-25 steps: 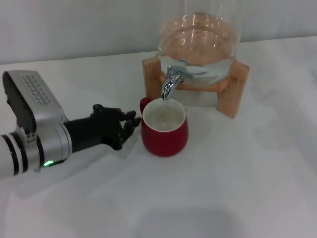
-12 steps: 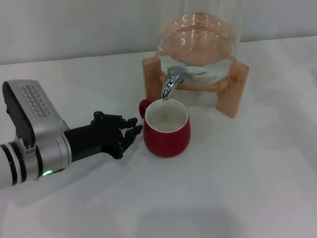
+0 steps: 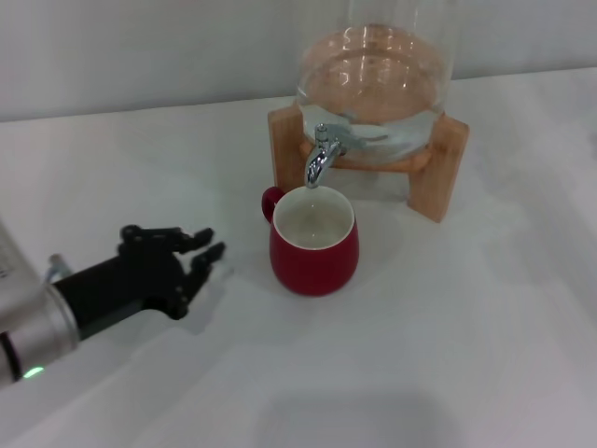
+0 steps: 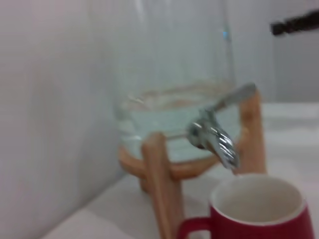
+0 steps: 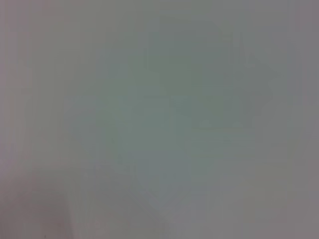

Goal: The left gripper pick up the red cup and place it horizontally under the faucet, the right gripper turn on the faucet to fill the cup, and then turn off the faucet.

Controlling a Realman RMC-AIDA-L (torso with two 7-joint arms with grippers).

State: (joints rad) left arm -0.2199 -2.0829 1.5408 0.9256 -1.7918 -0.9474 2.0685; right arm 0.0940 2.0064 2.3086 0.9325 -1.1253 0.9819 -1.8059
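The red cup [image 3: 312, 243] stands upright on the white table, its white inside showing, directly below the spout of the chrome faucet [image 3: 322, 154]. Its handle points to the back left. The faucet sits on a clear glass dispenser [image 3: 373, 84] in a wooden stand [image 3: 438, 168]. My left gripper [image 3: 191, 257] is nearly closed and empty, its black fingers close together, well to the left of the cup and apart from it. The left wrist view shows the cup [image 4: 259, 216], the faucet [image 4: 217, 139] and the stand [image 4: 159, 184]. The right gripper is out of view.
The white table [image 3: 448, 355] spreads to the front and right of the cup. A pale wall [image 3: 140, 47] runs behind the dispenser. The right wrist view shows only a plain grey surface.
My left gripper has pulled back to the left and toward the front, away from the cup. The cup has stayed under the faucet.
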